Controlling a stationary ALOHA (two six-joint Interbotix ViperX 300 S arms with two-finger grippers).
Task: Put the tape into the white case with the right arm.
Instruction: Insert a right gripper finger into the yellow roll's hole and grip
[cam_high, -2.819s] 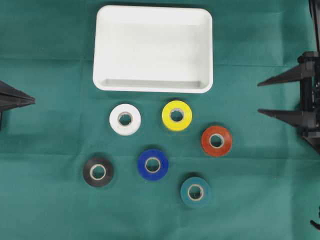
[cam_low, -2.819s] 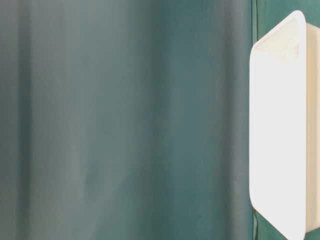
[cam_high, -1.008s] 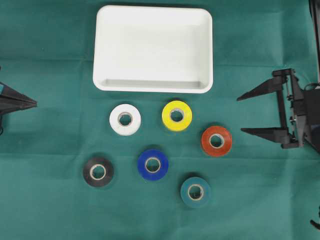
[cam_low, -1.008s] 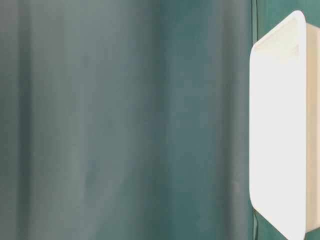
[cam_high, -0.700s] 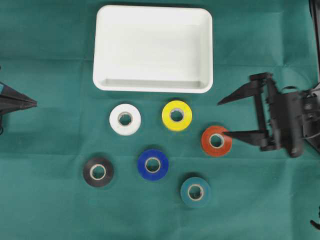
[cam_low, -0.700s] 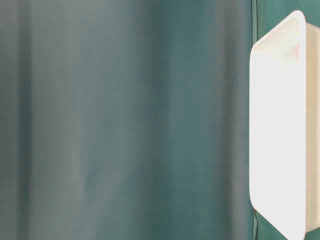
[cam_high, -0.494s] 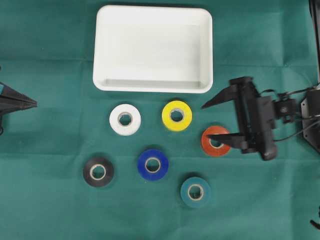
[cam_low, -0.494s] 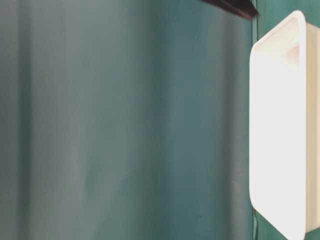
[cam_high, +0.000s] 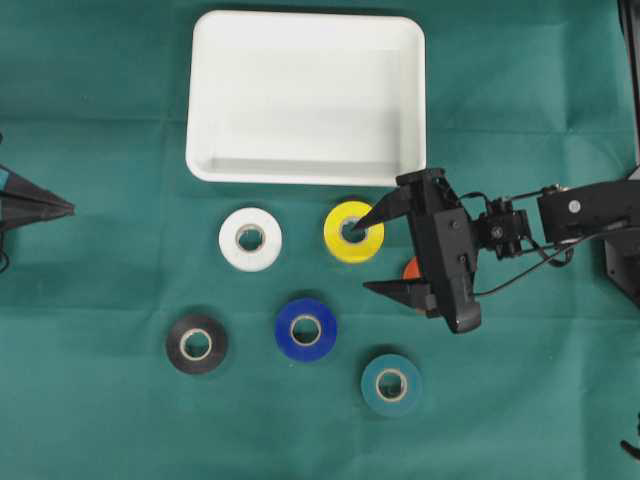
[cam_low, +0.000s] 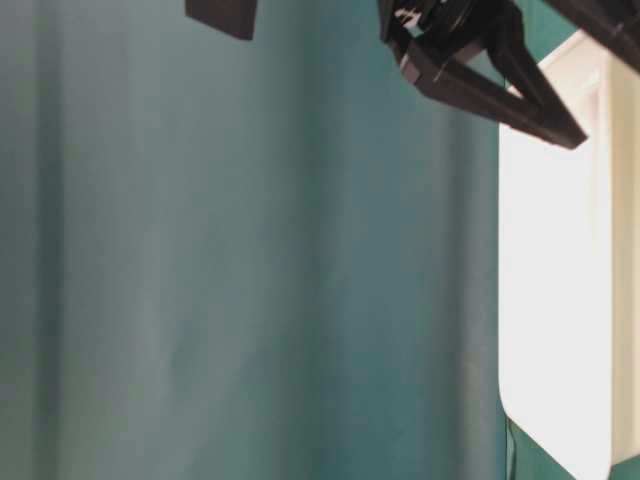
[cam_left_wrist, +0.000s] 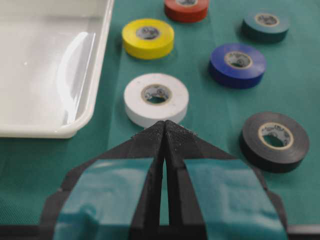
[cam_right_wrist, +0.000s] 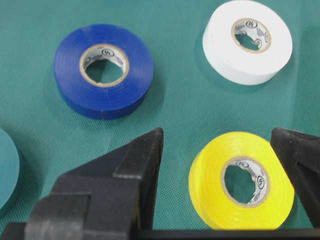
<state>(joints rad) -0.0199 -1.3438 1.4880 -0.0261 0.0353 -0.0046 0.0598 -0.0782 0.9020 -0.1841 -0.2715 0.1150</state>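
Your right gripper (cam_high: 378, 250) has swung in from the table edge, jaws wide, now over the yellow roll (cam_high: 353, 231); nothing sits in the case (cam_high: 305, 170) yet.

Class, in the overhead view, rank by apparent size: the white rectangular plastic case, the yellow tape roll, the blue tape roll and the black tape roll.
1. White rectangular plastic case, by far the largest.
2. Yellow tape roll, blue tape roll and black tape roll look alike; no ranking.

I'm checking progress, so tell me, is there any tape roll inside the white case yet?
No, the white case holds nothing in the overhead view; all the rolls, including the yellow tape, lie on the green cloth.
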